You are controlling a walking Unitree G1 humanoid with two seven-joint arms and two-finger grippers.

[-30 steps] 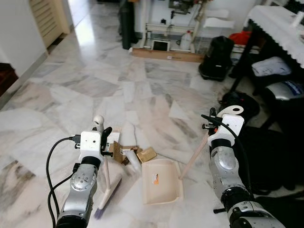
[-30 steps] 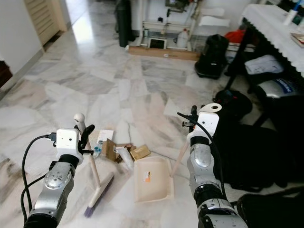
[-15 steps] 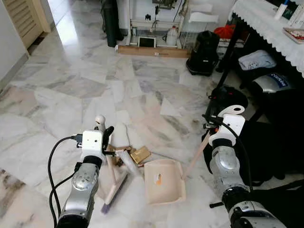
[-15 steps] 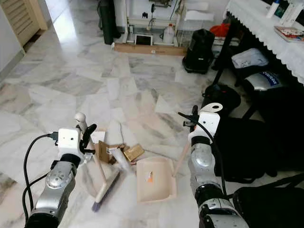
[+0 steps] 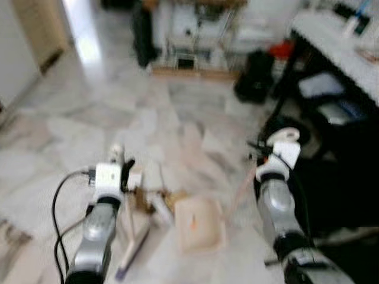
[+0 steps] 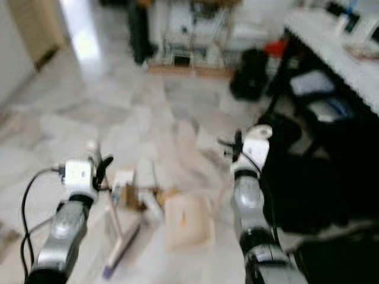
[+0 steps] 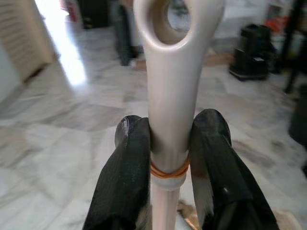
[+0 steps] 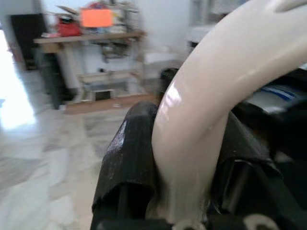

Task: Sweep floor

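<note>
Two grippers are busy over the white marble floor (image 5: 177, 112). At about 8 o'clock the left gripper (image 7: 170, 143) clamps the cream plastic broom handle (image 7: 172, 96) just below its hanging loop — the broom's purple bristles (image 5: 121, 272) rest on the floor. At 4 o'clock the right gripper (image 8: 184, 158) pinches the curved cream handle (image 8: 211, 96) of the beige plastic dustpan (image 5: 198, 223), which lies flat between both arms, beside brown cardboard scraps (image 5: 145, 198)
</note>
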